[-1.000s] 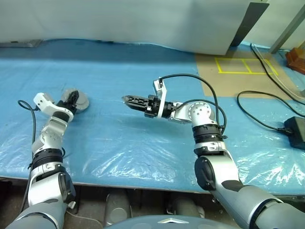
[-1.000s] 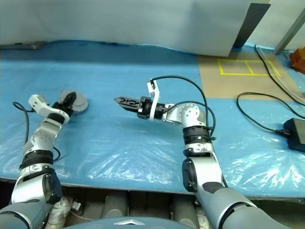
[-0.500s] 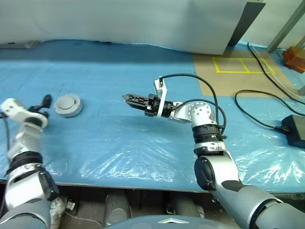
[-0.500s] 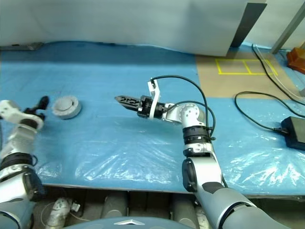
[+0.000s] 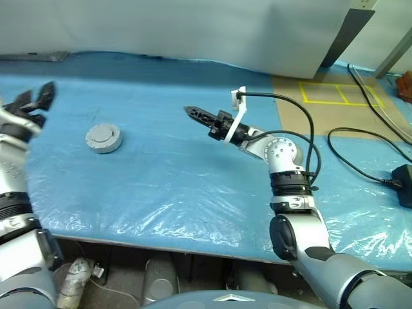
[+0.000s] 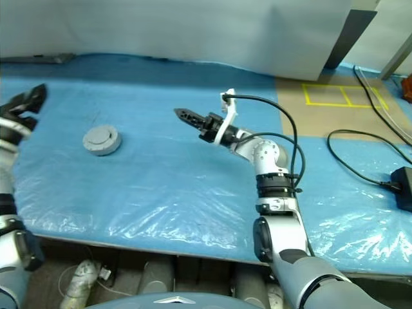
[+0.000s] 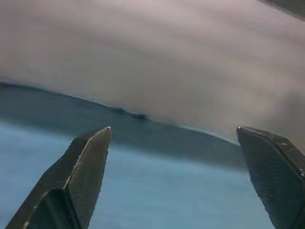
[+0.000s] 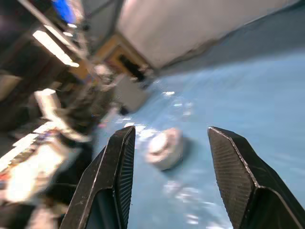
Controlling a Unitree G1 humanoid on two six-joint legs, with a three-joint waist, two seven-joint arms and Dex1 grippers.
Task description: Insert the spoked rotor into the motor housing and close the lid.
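A squat round pale-grey motor housing (image 5: 103, 146) stands on the blue sheet at the left, with the lid (image 5: 103, 135) lying flat on top of it. It also shows in the right wrist view as the motor housing (image 8: 164, 148). The spoked rotor is hidden. My left gripper (image 5: 35, 98) hangs raised at the far left, well clear of the housing, open and empty, its fingers (image 7: 86, 167) wide apart. My right gripper (image 5: 196, 114) hovers over the middle of the table, pointing left toward the housing, open with nothing between its fingers (image 8: 119, 162).
A wrinkled blue plastic sheet (image 5: 167, 187) covers the table. At the back right lies a brown board with yellow tape (image 5: 335, 96). Black cables (image 5: 360, 154) and a power adapter (image 5: 405, 174) lie at the right. A pale wall panel (image 5: 193, 26) runs along the back.
My left gripper has let go of the lidded housing, opened wide and risen away to the far left. My right gripper has shifted slightly right and rolled. The camera view has also shifted.
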